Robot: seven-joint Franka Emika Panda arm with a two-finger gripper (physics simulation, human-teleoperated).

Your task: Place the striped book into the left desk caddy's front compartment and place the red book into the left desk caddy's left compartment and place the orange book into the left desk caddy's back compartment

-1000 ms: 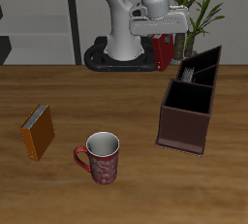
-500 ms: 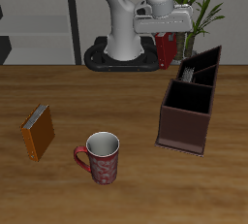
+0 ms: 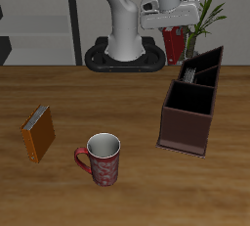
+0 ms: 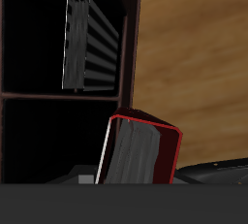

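Observation:
My gripper [image 3: 174, 28] hangs high at the back of the table, shut on the red book [image 3: 174, 46], which dangles upright below it. Seen from the wrist, the red book [image 4: 140, 150] shows its pale page edges just beside the caddy's wall. The left desk caddy [image 3: 187, 124] is a dark maroon box standing a little nearer the front than the gripper. The striped book [image 3: 200, 71] stands in a narrow slot at its far end, and in the wrist view the striped book [image 4: 83, 44] sits inside a black compartment. The orange book [image 3: 39, 133] stands upright on the left side of the table.
A red patterned mug [image 3: 103, 158] stands near the table's front, between the orange book and the caddy. The robot's base [image 3: 122, 56] and a potted plant [image 3: 202, 0] are behind the gripper. Shelving [image 3: 39, 20] lines the back wall.
The gripper has carried the red book sideways toward the caddy's far end and slightly upward. The other things have not moved.

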